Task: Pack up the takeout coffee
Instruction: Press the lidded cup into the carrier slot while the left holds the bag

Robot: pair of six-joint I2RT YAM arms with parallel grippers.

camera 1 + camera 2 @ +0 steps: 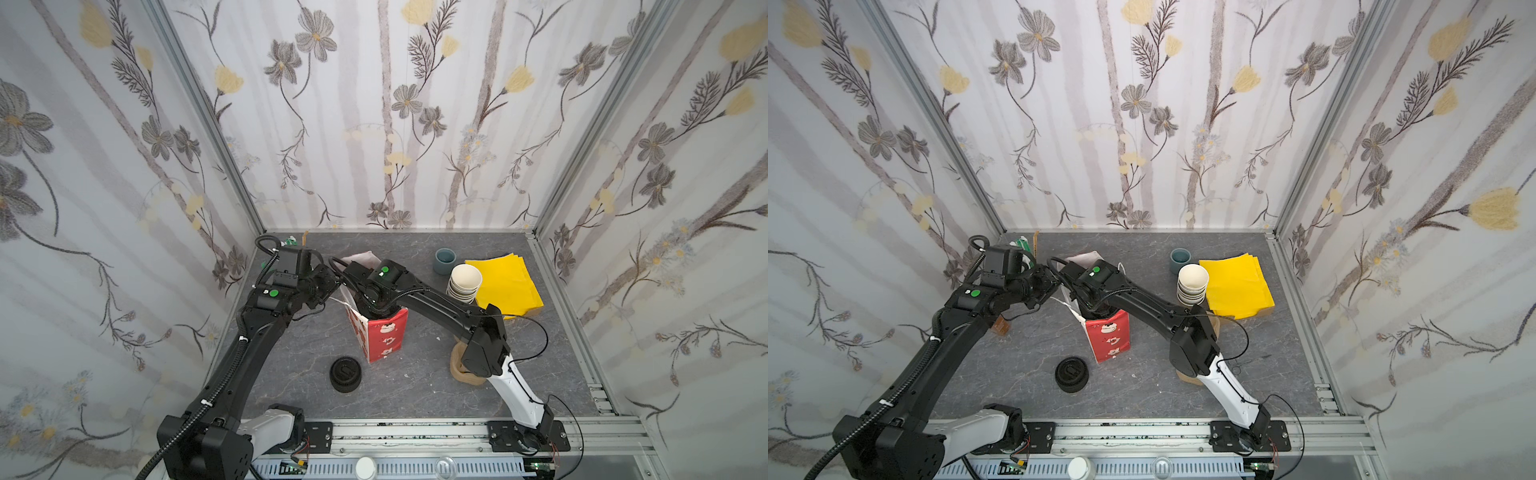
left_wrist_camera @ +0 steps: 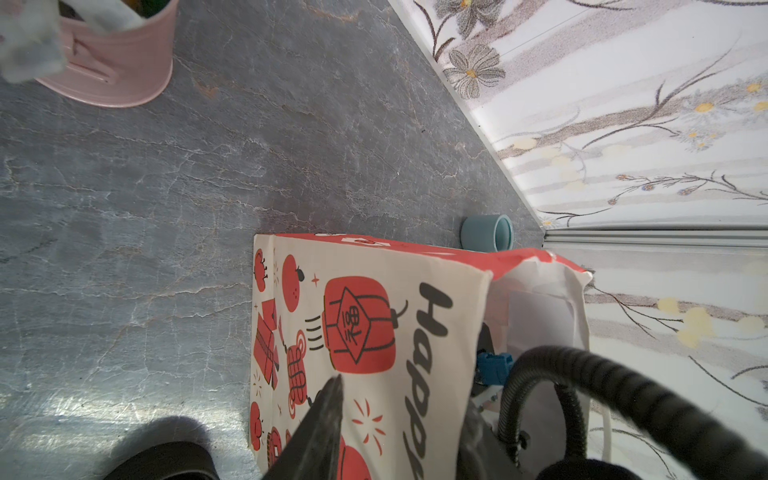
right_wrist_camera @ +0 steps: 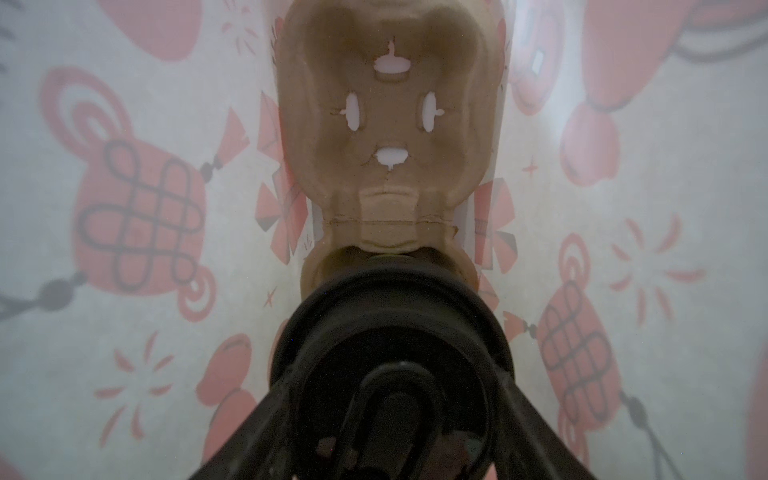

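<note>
Black-lidded takeout coffee [image 3: 390, 332], moulded pulp tray [image 3: 390, 112]

The cup carrier [image 3: 390, 110] fills the paper bag's [image 3: 124, 299] narrow floor (one well free); the takeout coffee [image 3: 390, 316] covers the other.

Seen from my remote console: both top views arrive bright and evenly lit, the walls [image 1: 124, 166] bowing outward toward the frame edges. My left wrist feed shows glare pooling on the worktop [image 2: 62, 411] at lower left. Inside the paper bag [image 3: 145, 291], my right wrist feed is dim and hazy, the takeout coffee [image 3: 390, 332] blurred up close.
</note>
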